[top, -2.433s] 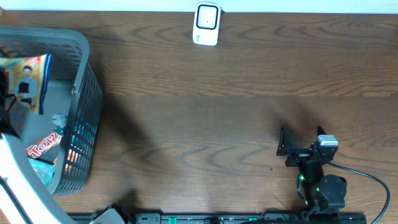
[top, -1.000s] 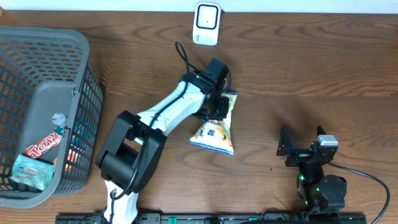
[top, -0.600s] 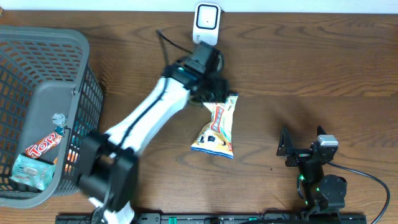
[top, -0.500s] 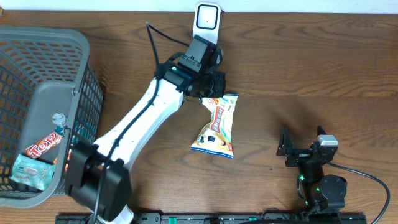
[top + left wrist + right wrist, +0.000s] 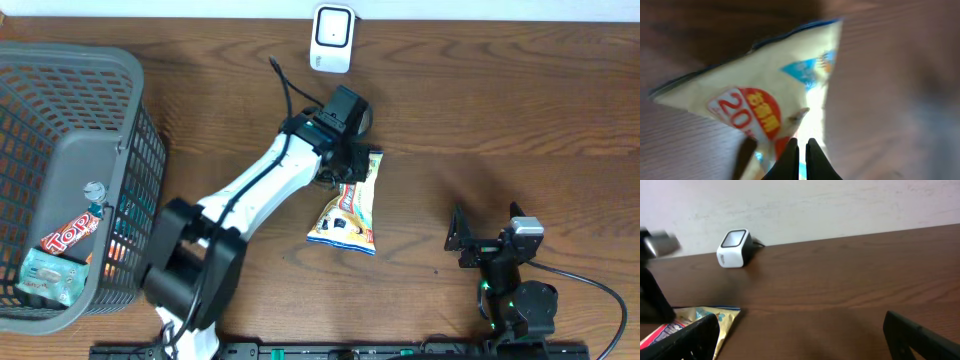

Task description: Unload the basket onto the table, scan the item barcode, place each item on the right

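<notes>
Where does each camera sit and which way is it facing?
Overhead: above table, facing straight down; left arm, right arm, basket, scanner, snack bag.
Left wrist: on the left gripper, looking past shut fingers onto the bag.
Right wrist: low on the right gripper, facing the back wall; open fingers frame the view.
Shared: overhead and right wrist both show scanner, bag.

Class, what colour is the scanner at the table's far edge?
The scanner is white with a pale face outlined in black, clearest overhead.
</notes>
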